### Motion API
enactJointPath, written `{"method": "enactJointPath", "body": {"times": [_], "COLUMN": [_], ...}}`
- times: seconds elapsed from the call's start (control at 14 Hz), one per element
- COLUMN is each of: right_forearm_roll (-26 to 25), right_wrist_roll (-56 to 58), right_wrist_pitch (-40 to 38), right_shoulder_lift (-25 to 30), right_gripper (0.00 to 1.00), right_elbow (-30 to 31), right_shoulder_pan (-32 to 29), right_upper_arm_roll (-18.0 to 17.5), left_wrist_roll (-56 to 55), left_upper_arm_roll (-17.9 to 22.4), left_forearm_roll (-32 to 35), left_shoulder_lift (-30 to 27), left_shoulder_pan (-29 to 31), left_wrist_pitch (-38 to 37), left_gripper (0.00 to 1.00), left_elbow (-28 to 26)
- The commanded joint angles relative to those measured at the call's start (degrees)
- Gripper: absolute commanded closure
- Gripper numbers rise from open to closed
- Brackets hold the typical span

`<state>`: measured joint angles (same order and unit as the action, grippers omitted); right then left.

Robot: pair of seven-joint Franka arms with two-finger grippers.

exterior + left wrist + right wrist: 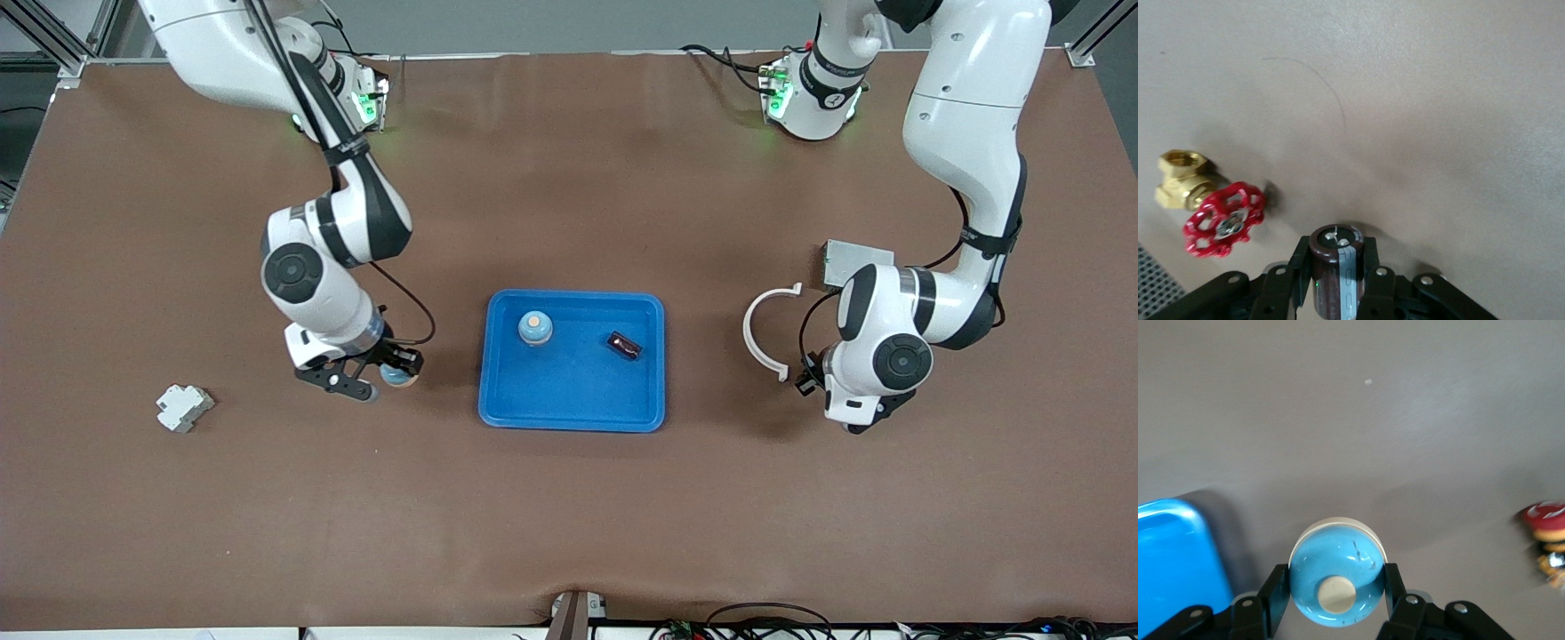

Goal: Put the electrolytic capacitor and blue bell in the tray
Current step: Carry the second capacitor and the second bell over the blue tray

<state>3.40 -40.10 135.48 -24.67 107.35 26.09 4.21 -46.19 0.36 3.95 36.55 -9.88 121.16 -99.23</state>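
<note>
The blue tray (572, 411) lies mid-table and holds one blue bell (534, 327) and a dark capacitor (623, 345). Beside the tray, toward the right arm's end, my right gripper (391, 369) is shut on a second blue bell (396, 377). The right wrist view shows that bell (1338, 553) squeezed between both fingers of the right gripper (1336, 585), with the tray's corner (1171, 567) close by. My left gripper (1338, 252) is shut on a brown electrolytic capacitor (1338, 273) with a grey stripe. In the front view the left gripper (811, 380) is mostly hidden under its wrist, toward the left arm's end from the tray.
A brass valve with a red handwheel (1221, 217) lies on the table close to the left gripper. A white C-shaped ring (763, 333) and a grey metal box (853, 262) sit by the left arm. A small white block (184, 407) lies toward the right arm's end.
</note>
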Motion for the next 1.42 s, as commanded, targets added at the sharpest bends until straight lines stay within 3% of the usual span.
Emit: {"method": "enactJointPath", "body": {"times": [0.0, 0.43, 0.64, 1.35], "right_forearm_roll": [0.56, -0.06, -0.41, -0.67], "right_wrist_roll": [-6.47, -17.45, -22.99, -29.68], "right_wrist_pitch": [-2.85, -3.55, -8.11, -8.39], "right_shoulder_lift": [-1.96, -9.07, -14.34, -22.62], "right_gripper": [1.00, 1.00, 1.00, 1.00], "right_elbow": [-5.12, -13.73, -21.63, -29.74], "right_shoulder_pan": [3.34, 9.05, 11.60, 13.55], "right_upper_arm_roll": [0.62, 0.71, 0.80, 0.97], "left_wrist_roll": [-1.00, -4.77, -9.35, -19.45], "left_upper_arm_roll": [-0.01, -0.62, -1.15, -2.29], "left_forearm_roll": [0.62, 0.44, -2.00, -5.71], "left_shoulder_lift": [0.01, -0.60, -0.60, -0.25], "left_shoulder_pan": [-0.22, -1.01, -1.98, -5.05], "left_wrist_pitch": [-6.79, -15.84, -19.11, -18.68], "left_gripper": [0.94, 0.93, 0.93, 0.93], "left_elbow": [5.96, 12.99, 17.39, 24.08]}}
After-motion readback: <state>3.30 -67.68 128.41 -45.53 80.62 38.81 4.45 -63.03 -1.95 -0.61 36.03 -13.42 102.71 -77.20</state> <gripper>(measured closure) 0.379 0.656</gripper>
